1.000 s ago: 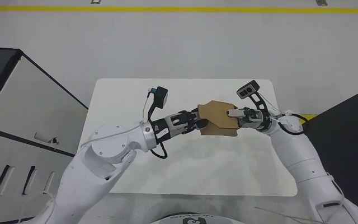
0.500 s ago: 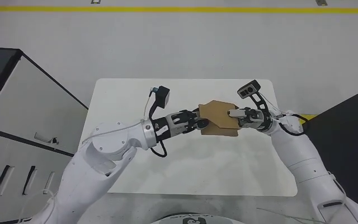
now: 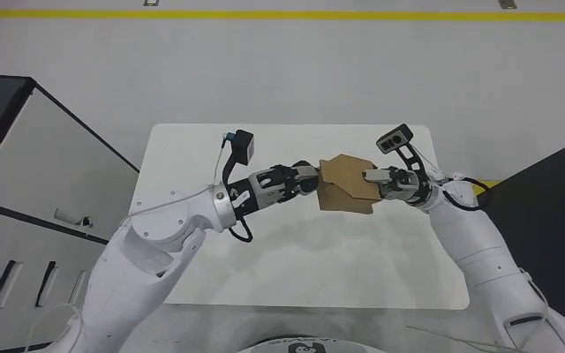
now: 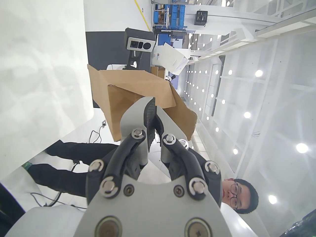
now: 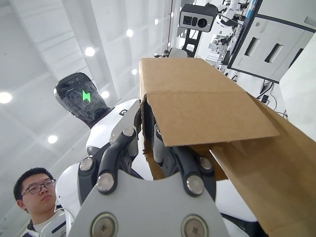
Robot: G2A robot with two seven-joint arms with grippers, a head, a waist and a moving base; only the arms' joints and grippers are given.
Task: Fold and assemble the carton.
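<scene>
Now the job looks to be at the opening-up step. On the left, the grey metal left gripper [image 3: 311, 183] with black rubber pads [image 4: 150, 114] is shut on nothing, just at the left edge of the brown cardboard carton [image 3: 349, 184]. The carton sits between the two arms, over the middle of the white table [image 3: 291, 274] with round corners. It looks like a puffed-out box shape, not a flat sheet. One loose flap [image 5: 209, 117] hangs over its right end and is not tucked in yet. On the right, the grey metal right gripper [image 3: 369, 176] pinches a wall of the carton between its two fingers.

I think the box is only partly made. The next move seems to need one gripper to keep a firm hold. The other would have to push the flaps in, one end at a time. It should push softly, so the card bends only on its fold lines.

Some parts are hard to see. The carton's underside is hidden, so I cannot tell if it touches the table. The left gripper's own fingers cover part of the carton's left end. The flaps at the left end are hard to make out.
</scene>
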